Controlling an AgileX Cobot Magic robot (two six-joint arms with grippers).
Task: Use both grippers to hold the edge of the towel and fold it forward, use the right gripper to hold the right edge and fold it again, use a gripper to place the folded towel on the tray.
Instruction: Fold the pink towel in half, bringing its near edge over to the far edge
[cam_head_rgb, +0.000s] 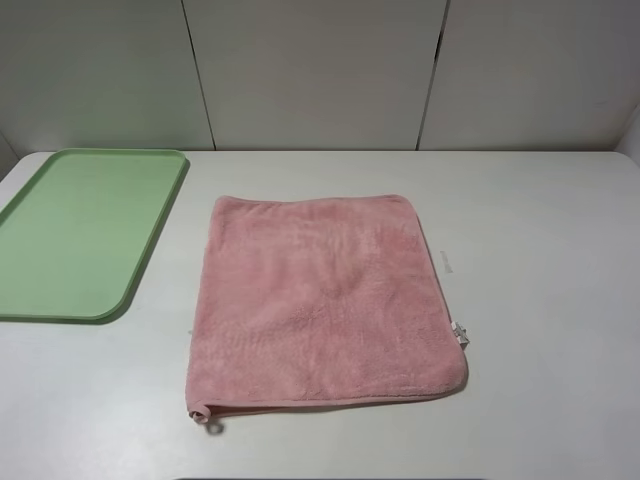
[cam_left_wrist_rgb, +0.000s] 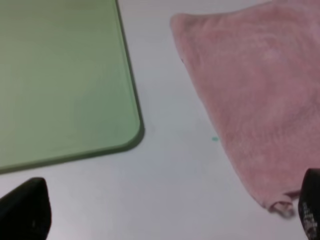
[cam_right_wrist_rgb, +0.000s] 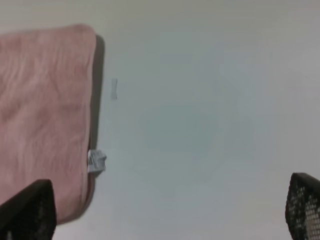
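Left wrist view carries the nearest things: the left gripper (cam_left_wrist_rgb: 167, 210) shows two black fingers (cam_left_wrist_rgb: 25, 210), spread as wide as they go, with bare table between them and nothing gripped. The right wrist view gives the same for the right gripper (cam_right_wrist_rgb: 165, 210): two fingers, far apart, holding nothing and hanging clear above the table (cam_head_rgb: 540, 250). Neither gripper appears in the exterior high view.

In that view, nearest the lower edge of the frame, one small corner loop (cam_head_rgb: 210, 418) sticks out at the towel's lower left corner. The edge of the towel (cam_head_rgb: 330, 402) runs rightward from it as a narrow pink hem. The towel (cam_head_rgb: 320, 300) itself, one only, lies flat and unfolded in the middle of the frame, all four corners on the table. One small white tag (cam_head_rgb: 460, 334) juts from its right side, towards the lower right corner.

Further back, at the left of the frame, lies the one tray (cam_head_rgb: 60, 240), pale green and bare, just beside the towel but not touching it; a strip of table separates them.

Across the top of the frame stands a grey wall (cam_head_rgb: 310, 70) of three panels, split by two dark seams.
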